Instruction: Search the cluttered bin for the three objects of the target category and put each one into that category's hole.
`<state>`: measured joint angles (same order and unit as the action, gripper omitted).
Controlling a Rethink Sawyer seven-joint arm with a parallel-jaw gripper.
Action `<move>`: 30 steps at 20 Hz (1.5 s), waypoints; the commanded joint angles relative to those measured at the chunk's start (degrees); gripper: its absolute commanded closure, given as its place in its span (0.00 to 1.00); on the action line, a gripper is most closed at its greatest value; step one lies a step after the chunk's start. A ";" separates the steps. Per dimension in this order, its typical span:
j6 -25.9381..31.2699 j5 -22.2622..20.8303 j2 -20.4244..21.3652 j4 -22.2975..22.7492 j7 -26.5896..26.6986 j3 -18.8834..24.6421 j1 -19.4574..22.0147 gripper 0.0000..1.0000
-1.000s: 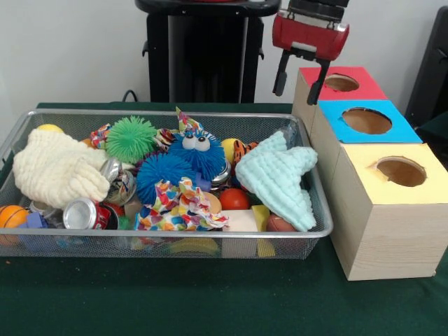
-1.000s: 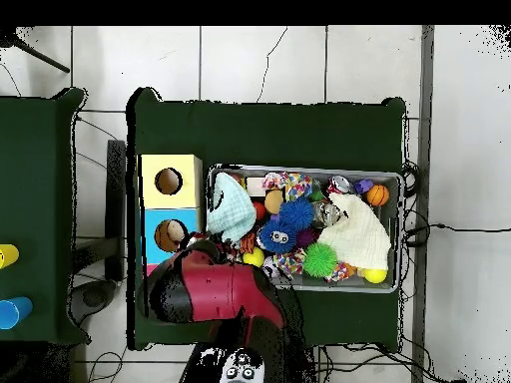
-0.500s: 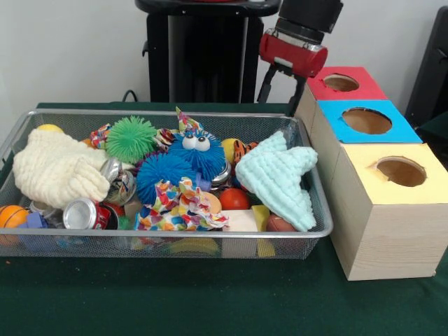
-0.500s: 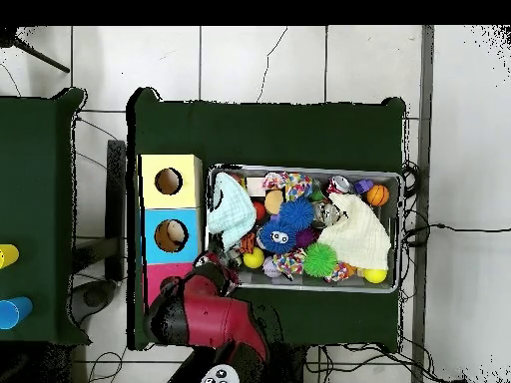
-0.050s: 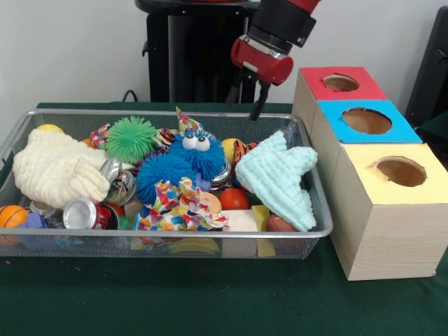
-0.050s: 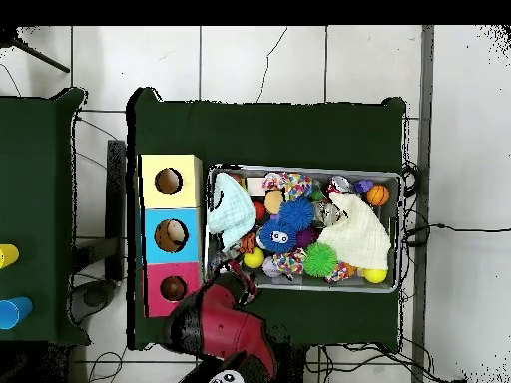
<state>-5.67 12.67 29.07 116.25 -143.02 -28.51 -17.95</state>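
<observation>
**Gripper hangs over the bin's back corner**

The gripper [image 5: 244, 96] hangs above the far rim of the bin [image 5: 318, 210], beside the red box [image 5: 316, 92], fingers [image 5: 260, 103] spread apart and empty. Down in the bin: a mint cloth [image 5: 278, 178] at the box end, a cream cloth [image 5: 56, 168] at the other, a blue ball with eyes [image 5: 198, 153] and a green spiky ball [image 5: 131, 138] between them. A can [image 5: 82, 213] lies at the front. Blue box [image 5: 366, 121] and yellow box [image 5: 397, 170] sit on the green bench [image 5: 210, 297], holes open.
</observation>
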 commanded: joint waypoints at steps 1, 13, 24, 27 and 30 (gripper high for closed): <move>-5.78 2.77 -3.03 0.11 -9.89 -0.23 3.37 0.00; -8.82 4.49 -4.33 -4.65 -9.39 3.09 4.41 0.00; -5.81 5.77 -3.52 -8.27 -7.51 4.77 4.16 0.00; -6.57 5.24 -3.08 -8.77 -7.67 6.04 4.85 0.00; -7.16 4.41 -2.80 -8.99 -7.84 7.39 5.48 0.00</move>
<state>-11.30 14.85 26.44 114.25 -143.02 -29.76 -14.39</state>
